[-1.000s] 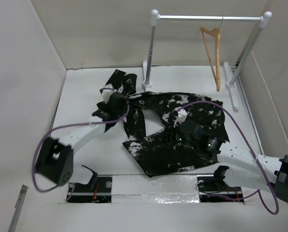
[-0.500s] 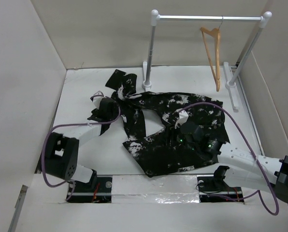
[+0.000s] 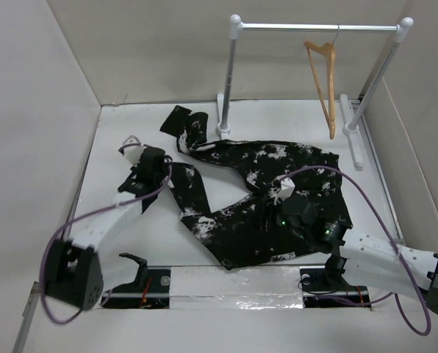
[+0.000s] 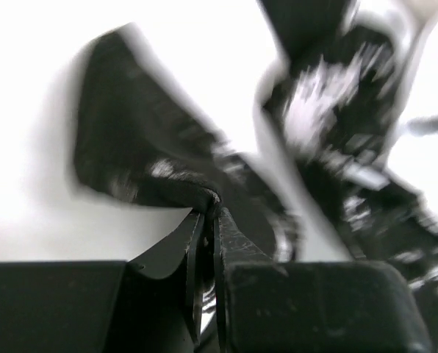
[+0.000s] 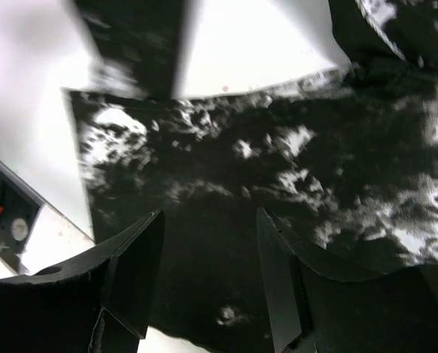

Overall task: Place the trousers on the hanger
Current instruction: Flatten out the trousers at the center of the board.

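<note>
Left gripper (image 4: 208, 215) is clenched on a small fold of the trousers (image 3: 278, 158), left of centre in the top view. Right gripper (image 5: 208, 220) hangs with its fingers spread over the fabric at lower right, released. Black, white-splattered trousers lie crumpled across the middle of the table (image 3: 123, 125). At upper right the hanger (image 3: 323, 77) hangs by its hook from the rack (image 3: 314, 27), well apart from the trousers.

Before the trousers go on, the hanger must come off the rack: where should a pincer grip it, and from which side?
Probably the hanger by its lower wooden end, from the near side: it hangs by its hook from the rack rail, posts flanking, wall behind.
</note>
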### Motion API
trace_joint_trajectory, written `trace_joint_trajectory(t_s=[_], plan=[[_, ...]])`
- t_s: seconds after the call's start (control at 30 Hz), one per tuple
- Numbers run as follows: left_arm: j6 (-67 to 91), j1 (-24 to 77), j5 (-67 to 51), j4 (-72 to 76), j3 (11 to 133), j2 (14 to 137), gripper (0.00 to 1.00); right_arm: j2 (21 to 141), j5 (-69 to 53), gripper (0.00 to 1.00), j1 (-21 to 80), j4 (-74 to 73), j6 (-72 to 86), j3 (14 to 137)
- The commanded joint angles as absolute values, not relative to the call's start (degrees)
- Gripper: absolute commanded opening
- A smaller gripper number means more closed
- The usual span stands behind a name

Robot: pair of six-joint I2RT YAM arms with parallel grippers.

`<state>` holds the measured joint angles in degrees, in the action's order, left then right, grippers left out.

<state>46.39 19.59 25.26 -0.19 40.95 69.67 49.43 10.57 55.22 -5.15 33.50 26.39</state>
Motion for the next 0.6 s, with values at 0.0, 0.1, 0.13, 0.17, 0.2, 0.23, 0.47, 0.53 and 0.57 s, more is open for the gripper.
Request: trace_joint_trajectory(t_s=[0.0,0.1,0.13,0.17,0.2,0.23,0.47,0.53,0.57], plan=[[49.2,19.2,38.1,-11.1,41.1,52.6,0.0,50.4,12.6,0.59,55.7,-5.2,34.1,25.7],[53.3,19.2,43.4,-21.5,43.1,43.8,0.0,51.2,12.1,0.59,55.7,-5.5,34.3,26.3],[55.1,19.2,46.0,-26.5,43.2,41.9,0.02,51.2,12.0,0.59,55.7,-5.4,34.1,26.5],[56.3,19.2,47.2,-27.9,42.8,40.3,0.07,51.2,12.2,0.59,55.7,-5.4,33.9,26.7],[57.8,19.2,48.1,-29.3,42.4,37.2,0.14,51.1,12.3,0.58,55.7,-5.4,33.7,26.9],[58.9,19.2,49.1,-31.2,41.9,35.7,0.3,50.7,12.4,0.58,55.7,-5.4,33.1,27.4],[52.4,19.2,48.9,-24.2,44.5,33.0,0.7,53.4,12.5,0.46,54.7,-4.7,27.7,33.0],[51.6,19.2,44.6,-21.0,45.6,38.3,0.7,56.2,12.1,0.17,53.2,-2.9,24.7,35.4],[50.6,19.2,42.6,-19.2,45.7,40.3,0.69,58.2,10.1,0.06,52.6,-2.4,23.7,38.9]])
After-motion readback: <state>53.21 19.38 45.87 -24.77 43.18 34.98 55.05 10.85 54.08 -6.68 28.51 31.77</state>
